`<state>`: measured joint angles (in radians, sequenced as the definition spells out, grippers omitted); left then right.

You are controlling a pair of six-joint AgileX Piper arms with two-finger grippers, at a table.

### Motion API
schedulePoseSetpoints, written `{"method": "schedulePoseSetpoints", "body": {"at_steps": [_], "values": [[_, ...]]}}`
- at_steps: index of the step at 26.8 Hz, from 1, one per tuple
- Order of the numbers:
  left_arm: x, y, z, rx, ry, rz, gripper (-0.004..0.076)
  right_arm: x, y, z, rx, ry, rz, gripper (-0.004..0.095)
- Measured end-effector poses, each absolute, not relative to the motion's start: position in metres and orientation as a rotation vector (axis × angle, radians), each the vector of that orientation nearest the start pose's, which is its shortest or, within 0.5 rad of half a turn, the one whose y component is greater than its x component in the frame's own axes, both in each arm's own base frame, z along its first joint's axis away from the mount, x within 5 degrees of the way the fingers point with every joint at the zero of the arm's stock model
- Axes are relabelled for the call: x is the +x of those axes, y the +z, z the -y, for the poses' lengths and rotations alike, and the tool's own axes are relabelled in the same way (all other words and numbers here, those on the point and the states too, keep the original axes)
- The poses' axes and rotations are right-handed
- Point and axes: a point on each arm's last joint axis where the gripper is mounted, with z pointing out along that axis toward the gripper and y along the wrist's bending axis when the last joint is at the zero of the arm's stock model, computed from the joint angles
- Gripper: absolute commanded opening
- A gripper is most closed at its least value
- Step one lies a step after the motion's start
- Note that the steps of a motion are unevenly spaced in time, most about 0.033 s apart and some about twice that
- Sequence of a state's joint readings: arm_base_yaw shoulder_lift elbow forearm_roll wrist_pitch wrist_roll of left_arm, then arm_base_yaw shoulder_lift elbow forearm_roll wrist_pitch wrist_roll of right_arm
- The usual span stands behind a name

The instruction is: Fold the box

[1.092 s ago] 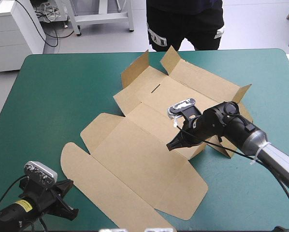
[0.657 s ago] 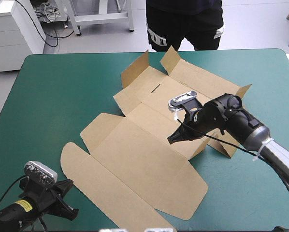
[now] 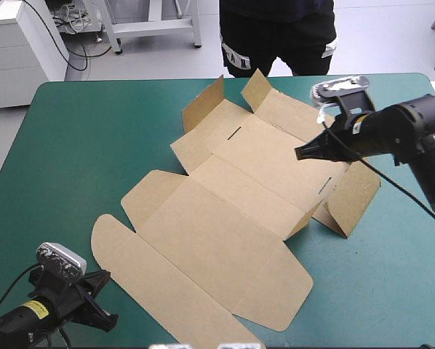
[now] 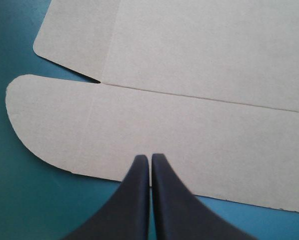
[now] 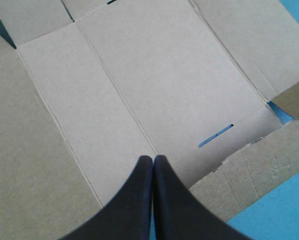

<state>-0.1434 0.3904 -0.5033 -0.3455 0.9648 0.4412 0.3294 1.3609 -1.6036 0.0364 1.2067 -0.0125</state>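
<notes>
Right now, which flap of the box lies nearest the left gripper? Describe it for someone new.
On the teal-green table the brown box lies mostly flat. Its long panel nearest the robot ends, just ahead of the left gripper, in a flap. That flap has a half-round end; its neighbour is cut straighter.

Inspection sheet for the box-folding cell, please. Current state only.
surface: teal-green cover, flat, no wrinkles seen.
job's things: brown box, near panels lying flat; far flaps and right-side wall raised.
clutter: nothing seen.
grippers: left gripper shut, empty, at the box's rounded flap; right gripper shut, empty, above the box's far right part.
cables: black ones along both arms.
surroundings: person at the far edge of the table; white drawer cabinet and metal stand beyond it.
</notes>
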Motion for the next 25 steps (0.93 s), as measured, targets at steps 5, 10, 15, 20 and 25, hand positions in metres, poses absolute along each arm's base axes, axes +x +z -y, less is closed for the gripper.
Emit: {"method": "schedulePoseSetpoints", "body": {"at_steps": [5,10,15,20,25], "values": [[0.055,0.279,0.034,0.575,-0.275,-2.213,-0.0008,0.229,0.456,-0.053,-0.273,0.196,-2.369,-0.0021],[0.055,0.279,0.034,0.575,-0.275,-2.213,-0.0008,0.217,0.434,-0.051,-0.271,0.217,-2.438,-0.0021],[0.055,0.279,0.034,0.575,-0.275,-2.213,-0.0008,0.218,0.423,-0.053,-0.27,0.234,-2.479,-0.0021],[0.055,0.279,0.034,0.575,-0.275,-2.213,-0.0008,0.219,0.422,-0.052,-0.275,0.221,-2.478,-0.0021],[0.055,0.279,0.034,0.575,-0.275,-2.213,-0.0008,0.219,0.422,-0.049,-0.28,0.175,-2.478,-0.0013]]}}
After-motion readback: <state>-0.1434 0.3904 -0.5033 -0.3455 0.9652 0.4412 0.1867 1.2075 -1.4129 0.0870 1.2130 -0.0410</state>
